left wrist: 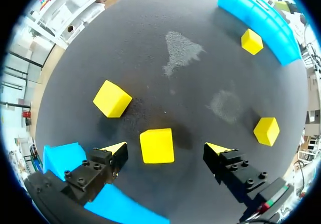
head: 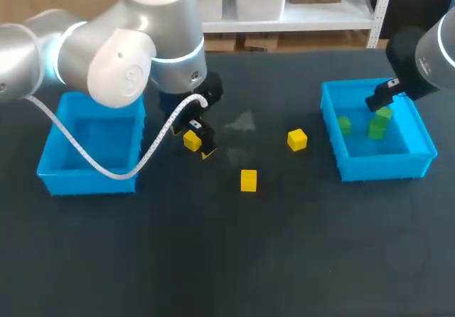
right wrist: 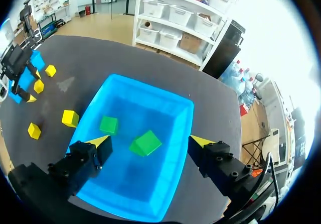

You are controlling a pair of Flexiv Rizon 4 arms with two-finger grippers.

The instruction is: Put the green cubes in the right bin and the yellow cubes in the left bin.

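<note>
Dark tabletop (head: 284, 260) carried a blue left bin (head: 85, 182) at nine o'clock, a right bin (head: 384, 166) at three. Left tool (left wrist: 166, 147) stood released astride one bright yellow cube (left wrist: 157, 145); right tool (right wrist: 149, 141) hung released over green cubes (right wrist: 108, 124) inside the right bin.

Looking like robotics lab. Left arm (head: 106, 61), silver w/ blue ring glowing at joint, & right arm (head: 434, 54) hanging over dark matte table (head: 284, 260). Blue plastic left bin (head: 85, 182) & right bin (head: 387, 166) sitting at sides; yellow cubes (head: 248, 180), green cubes (head: 344, 125) lying as test objs.
</note>
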